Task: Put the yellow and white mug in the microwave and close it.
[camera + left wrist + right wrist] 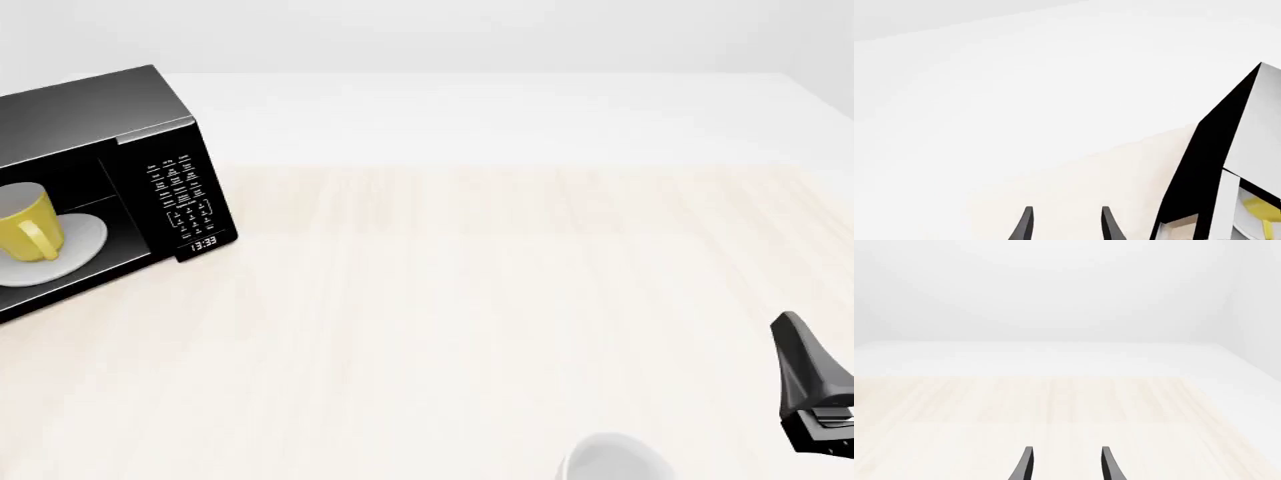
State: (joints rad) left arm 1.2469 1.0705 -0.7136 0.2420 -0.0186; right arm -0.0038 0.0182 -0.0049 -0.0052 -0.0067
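Two jobs make up this task, and one looks done: the yellow and white mug (pixel 24 223) sits upright on the round white turntable plate (pixel 78 243) inside the microwave (pixel 100 125), its loop handle turned toward the camera. The microwave is a black box at the far left of the pale wood table (pixel 507 300), with its button panel (pixel 180 190) and a clock display (pixel 203 243) on the right of the cavity. The cavity is open to view; the door itself lies outside the front view, so its position cannot be told there.

In the left wrist view, the left gripper (pixel 1066 225) shows two dark fingertips parted with nothing between them, so it is released and empty. Beside it stands the microwave's black side, with a sliver of yellow mug visible. In the right wrist view, the right gripper (pixel 1066 465) is likewise spread and empty, pointing over bare table. In the front view, part of the right arm (pixel 814 390) shows at the right edge, well apart from the microwave. A plain white cup (pixel 611 458) sits at the near edge and is not part of the task.

What remains, judging from this, is closing the door. The left arm is nearer and seems the natural choice. A good close would press on the door's outer face near its free edge, swinging it steadily around the hinge until flush, without nudging the oven sideways.
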